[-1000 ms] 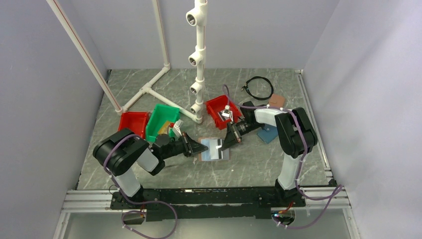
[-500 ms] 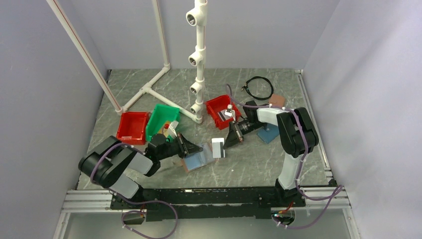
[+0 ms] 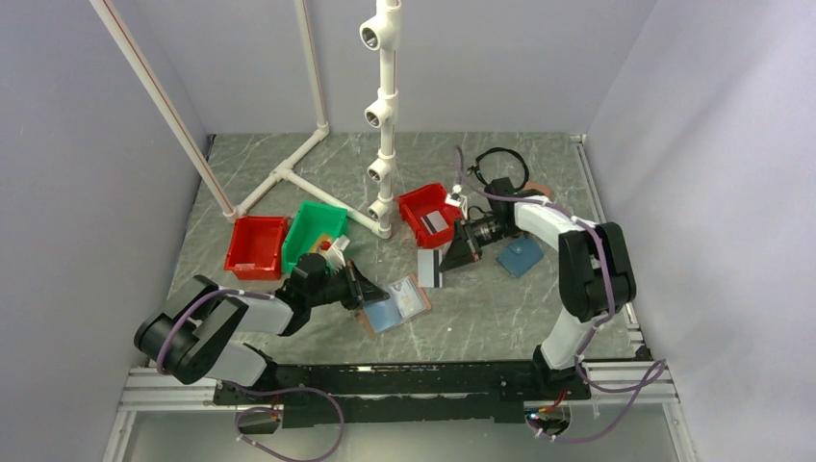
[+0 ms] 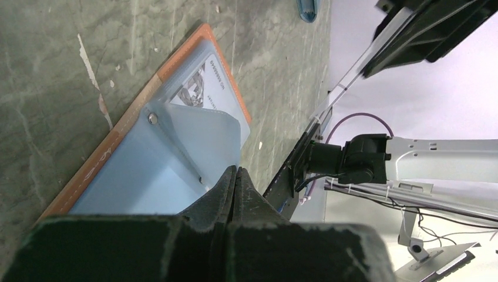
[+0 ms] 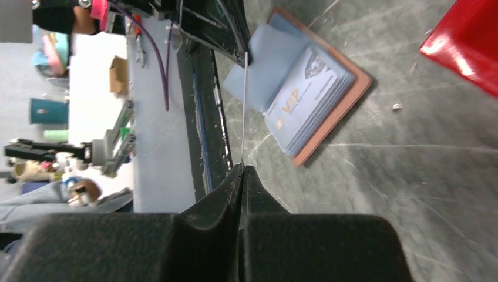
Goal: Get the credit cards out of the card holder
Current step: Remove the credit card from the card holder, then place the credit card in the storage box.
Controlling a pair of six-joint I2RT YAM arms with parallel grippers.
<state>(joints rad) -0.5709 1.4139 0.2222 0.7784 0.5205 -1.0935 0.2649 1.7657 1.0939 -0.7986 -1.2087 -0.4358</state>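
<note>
Card holder [image 3: 393, 310] pinched in left jaws, credit card [image 3: 429, 269] clamped in right jaws

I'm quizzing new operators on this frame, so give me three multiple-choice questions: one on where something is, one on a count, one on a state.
1. The card holder lies: A in a bin; B open on the table; C on the floor.
2. Red bins: A one; B two; C three.
3. The right end effector is: A open; B shut, empty; C shut on a card.
Key: B, it lies spread on bare table; B, one each side of the green bin; C, a card is pinched edge-on at its tips.
</note>
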